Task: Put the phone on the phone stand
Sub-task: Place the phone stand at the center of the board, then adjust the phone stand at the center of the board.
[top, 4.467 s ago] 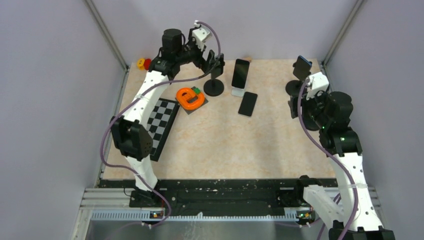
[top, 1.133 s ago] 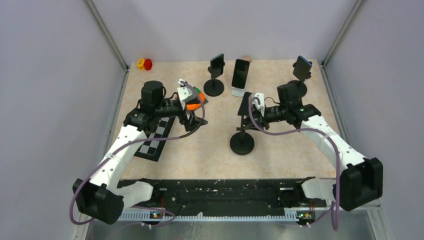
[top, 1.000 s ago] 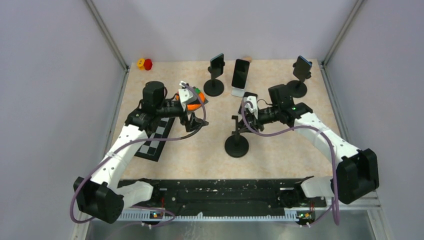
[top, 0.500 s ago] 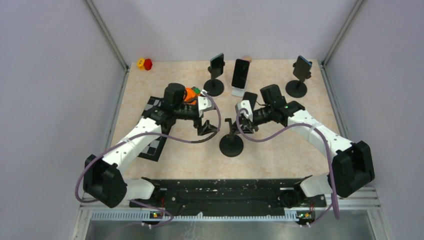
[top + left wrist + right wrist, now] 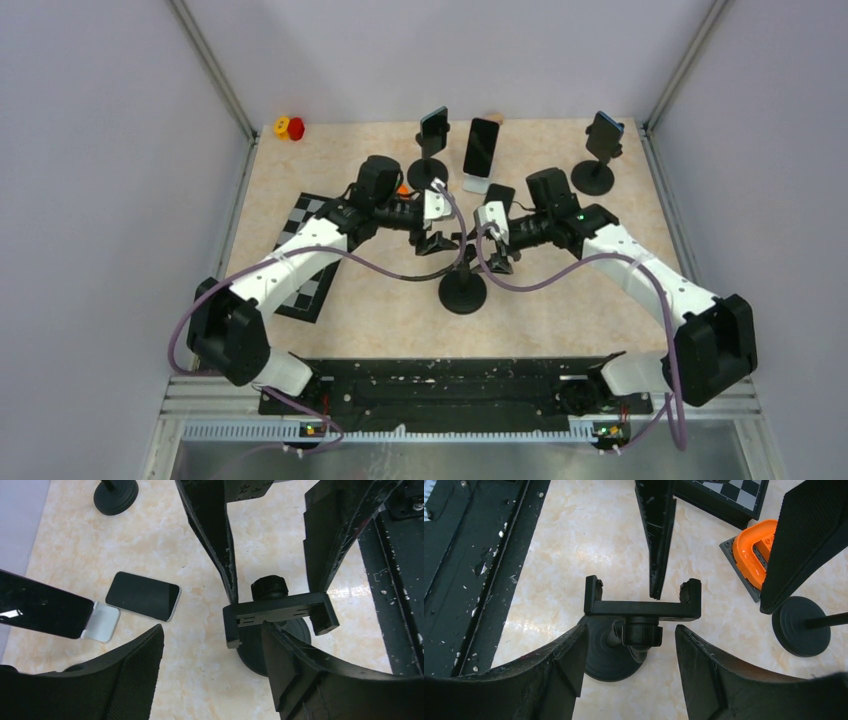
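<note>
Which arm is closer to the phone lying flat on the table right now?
Right. The right arm has its wrist just beside the flat phone, partly covering it in the overhead view. The left gripper sits further left, beyond the empty stand.

Four phones (image 5: 434,122) (image 5: 481,146) (image 5: 604,133) (image 5: 143,596) were counted, three black pedestal stands (image 5: 427,178) (image 5: 592,180) (image 5: 463,292), one white stand (image 5: 476,184), one chequered board (image 5: 724,492) and one orange piece (image 5: 756,545)

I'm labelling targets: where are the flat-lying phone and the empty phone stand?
flat-lying phone (image 5: 143,596), left wrist view, middle of its dark screen.
empty phone stand (image 5: 642,608), right wrist view, crossbar of its clamp.
</note>
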Robot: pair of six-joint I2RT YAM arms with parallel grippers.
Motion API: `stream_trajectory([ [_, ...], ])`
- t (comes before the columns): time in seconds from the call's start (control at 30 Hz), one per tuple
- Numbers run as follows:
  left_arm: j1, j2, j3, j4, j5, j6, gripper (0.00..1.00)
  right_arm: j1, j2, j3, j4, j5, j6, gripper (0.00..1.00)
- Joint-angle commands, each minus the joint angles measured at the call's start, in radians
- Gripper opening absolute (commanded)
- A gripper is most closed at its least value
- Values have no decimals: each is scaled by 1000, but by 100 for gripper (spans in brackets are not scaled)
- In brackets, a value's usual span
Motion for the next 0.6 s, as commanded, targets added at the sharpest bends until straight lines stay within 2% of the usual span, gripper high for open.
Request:
stream_trajectory([
  [0.0, -3, 27, 68, -40, 31, 72, 71, -10, -77, -19, 16, -8, 2, 65],
  [0.23, -5, 49, 79, -66, 74, 82, 51, -77, -178, -105, 73, 1, 55, 64],
  [0.37, -5, 39, 60, -59, 91, 68, 37, -100, -238, -153, 107, 16, 96, 64],
  [0.57, -8, -25, -46, 84, 89, -61, 13, -143, -319, -228, 186, 55, 187, 64],
])
